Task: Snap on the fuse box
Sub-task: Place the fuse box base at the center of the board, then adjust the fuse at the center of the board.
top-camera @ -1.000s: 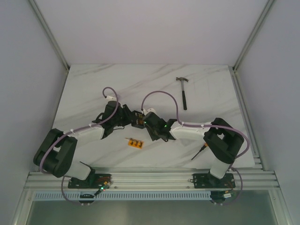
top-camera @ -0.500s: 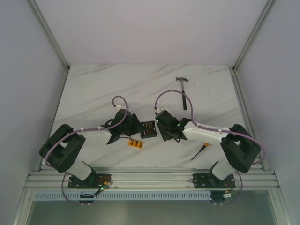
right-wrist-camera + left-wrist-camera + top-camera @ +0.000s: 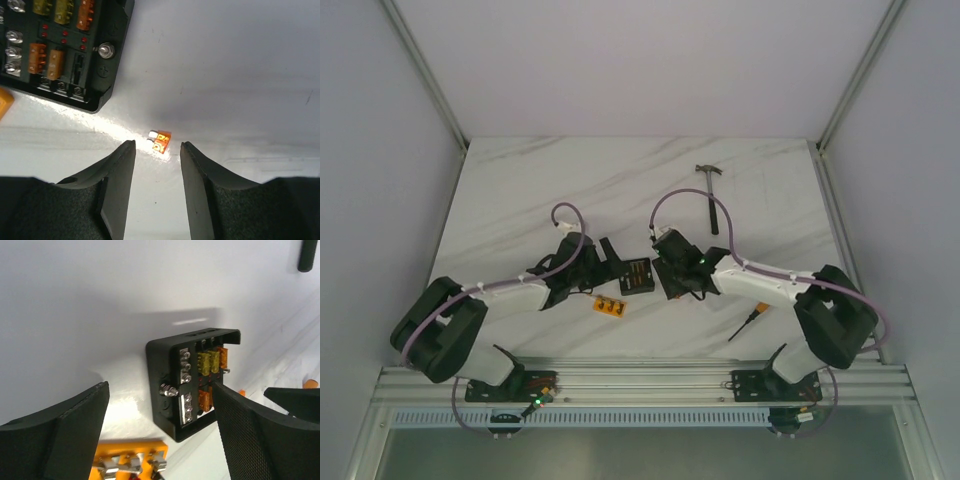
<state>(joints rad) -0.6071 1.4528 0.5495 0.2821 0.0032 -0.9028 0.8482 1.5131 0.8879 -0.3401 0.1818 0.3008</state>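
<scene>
Desk (image 3: 520, 180): white, marbled.
Left gripper (image 3: 606, 262): jaws spread wide, nothing held.
Right gripper (image 3: 157, 145): jaws parted narrowly, nothing gripped.
Hammer (image 3: 712, 195): laid toward far right corner.
Fuse box (image 3: 637, 275): black, square, set mid-desk nearer front edge, between grippers. Yellow and orange fuses and silver screws seen. Red marks by slots too small to be read. Cut off in right wrist view.
Loose orange fuse (image 3: 160, 140): seen just beyond right fingertips.

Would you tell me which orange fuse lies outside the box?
The lone fuse on the table before the right gripper; the others sit in the fuse box.
</scene>
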